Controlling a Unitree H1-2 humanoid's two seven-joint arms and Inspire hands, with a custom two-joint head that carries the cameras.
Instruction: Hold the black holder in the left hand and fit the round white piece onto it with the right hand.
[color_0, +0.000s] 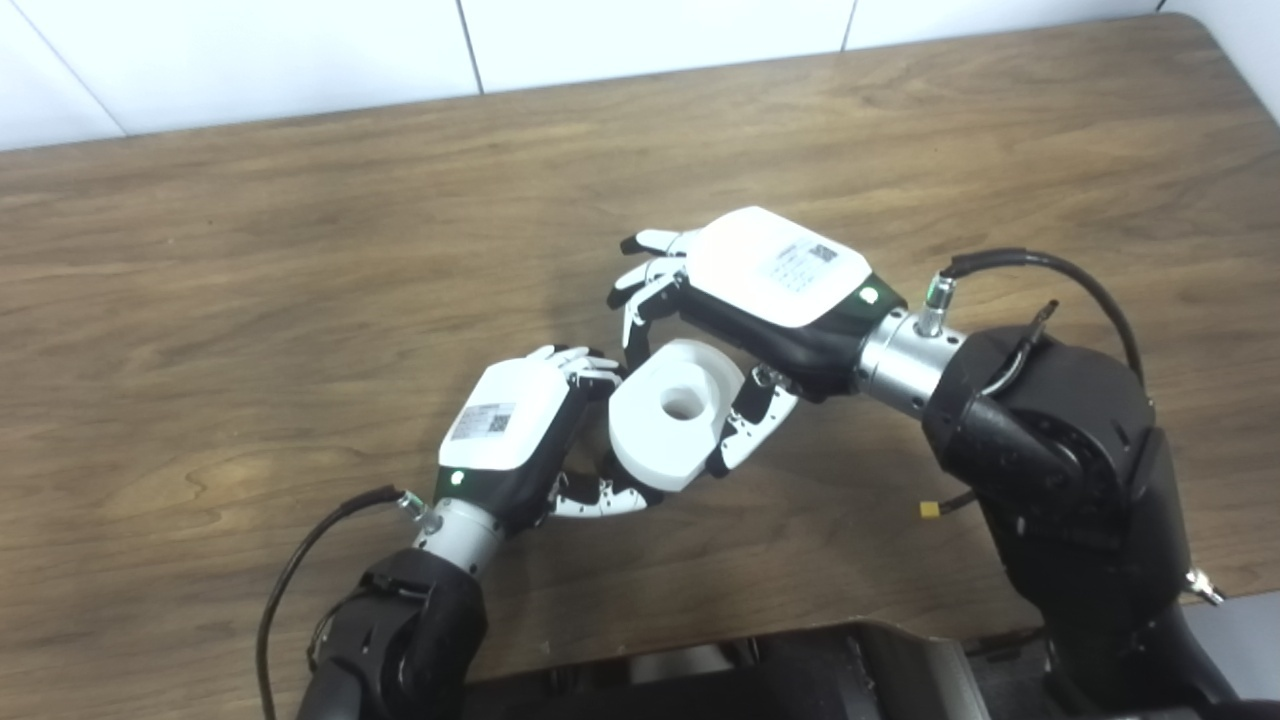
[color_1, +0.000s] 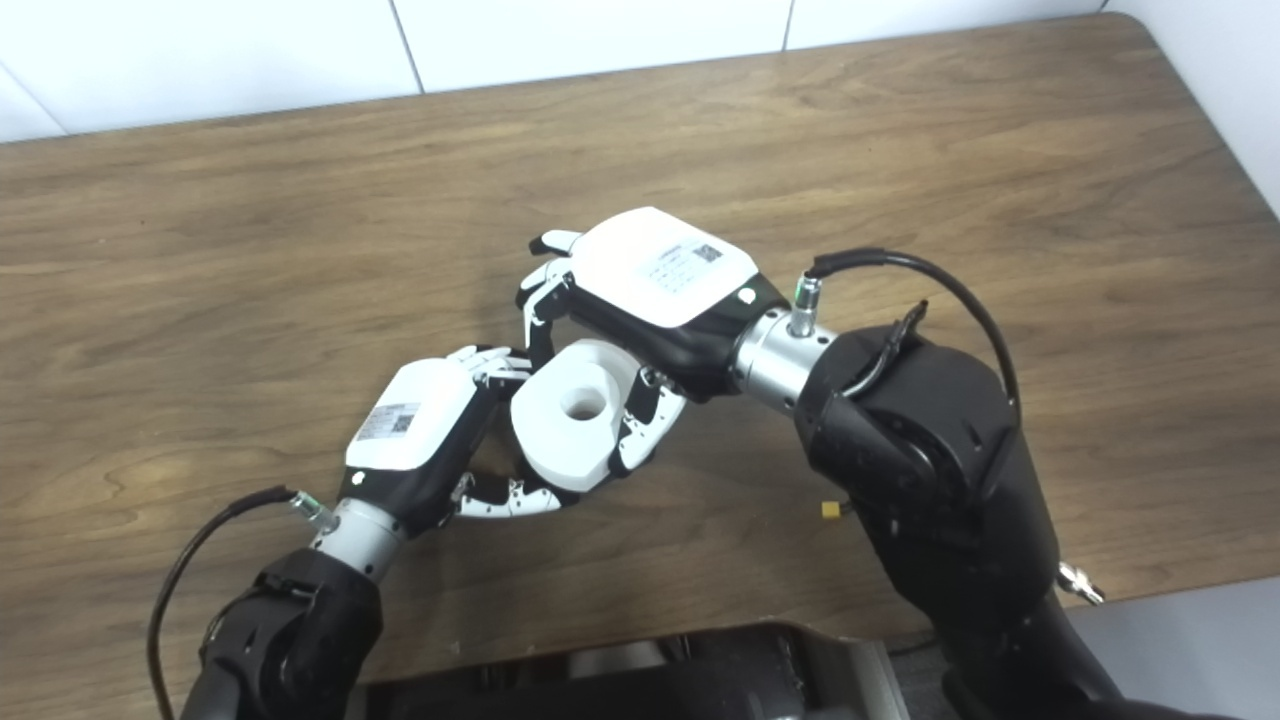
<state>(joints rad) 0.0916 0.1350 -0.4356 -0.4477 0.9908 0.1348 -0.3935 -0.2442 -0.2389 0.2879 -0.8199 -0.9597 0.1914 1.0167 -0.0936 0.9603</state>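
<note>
The left hand (color_0: 515, 430) sat just left of the white piece (color_0: 672, 415), fingers curled in toward it and thumb hooked beneath. Whatever it gripped was hidden: the black holder could not be made out, so I cannot tell whether that hand had it.

Centre stage, the piece hung between both hands above the table (color_0: 250, 250), a thick round block with its bore tilted up toward the camera.

Right of the piece, the right hand (color_0: 770, 285) came over the top, fingers (color_0: 640, 295) draped on the far rim, thumb (color_0: 750, 430) pressed on the near side, closed on it.

By my reading, the fit turned on lining that bore with the holder under the piece, and the left fingertips crowding the left edge looked like the obstacle. Otherwise only a cable (color_0: 1050, 270) off each wrist.
</note>
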